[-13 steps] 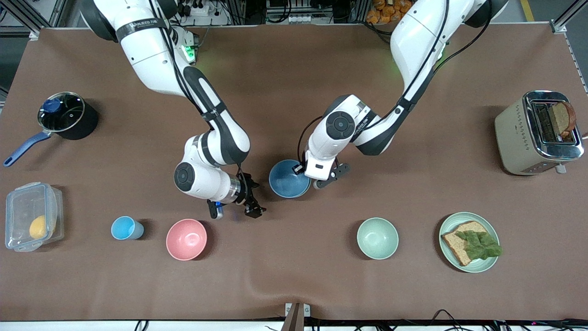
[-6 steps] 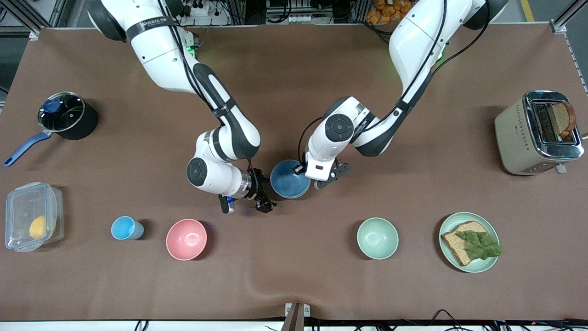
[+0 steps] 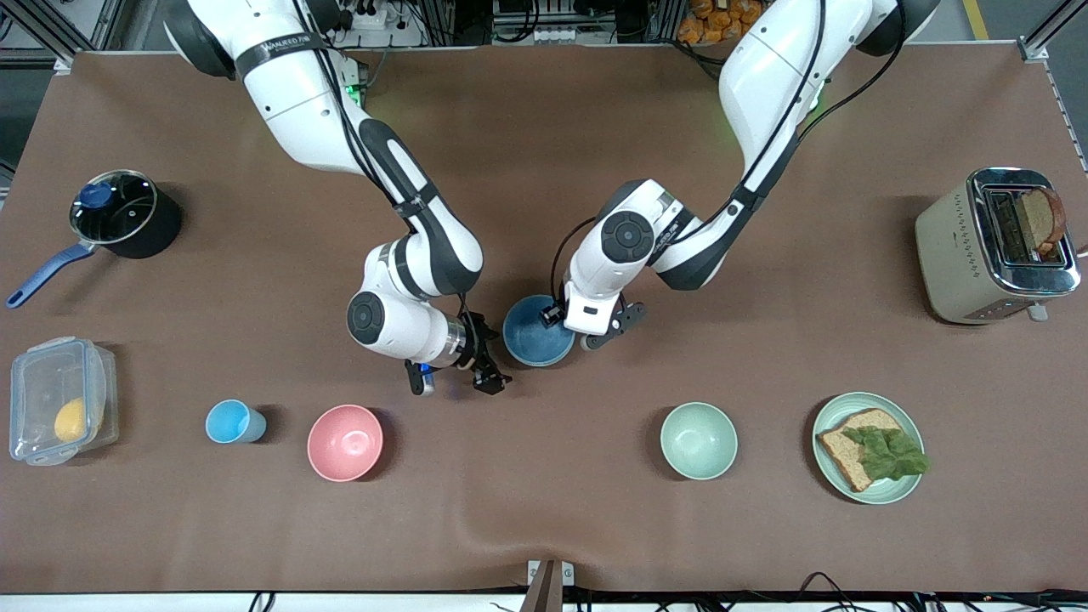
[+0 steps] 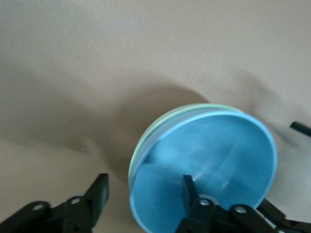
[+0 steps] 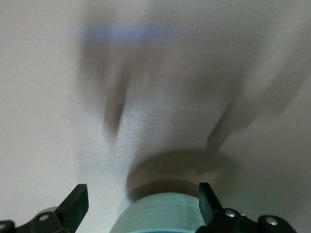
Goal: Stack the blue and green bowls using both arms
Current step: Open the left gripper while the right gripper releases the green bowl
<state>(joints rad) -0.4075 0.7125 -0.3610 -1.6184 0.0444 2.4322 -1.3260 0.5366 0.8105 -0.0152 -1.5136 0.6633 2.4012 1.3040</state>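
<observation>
The blue bowl (image 3: 537,342) sits nested in the green bowl (image 4: 146,141) mid-table. The left gripper (image 4: 146,206) is spread wide around its rim, the right gripper (image 3: 455,381) gapes empty beside it. Looks rigid and slick, so grab the rim.

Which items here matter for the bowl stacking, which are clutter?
Job: blue bowl, nested in the green bowl; left gripper at its rim; right gripper beside it.
Clutter: pink bowl, mint bowl, cup, pot, toaster, sandwich plate, container.
</observation>
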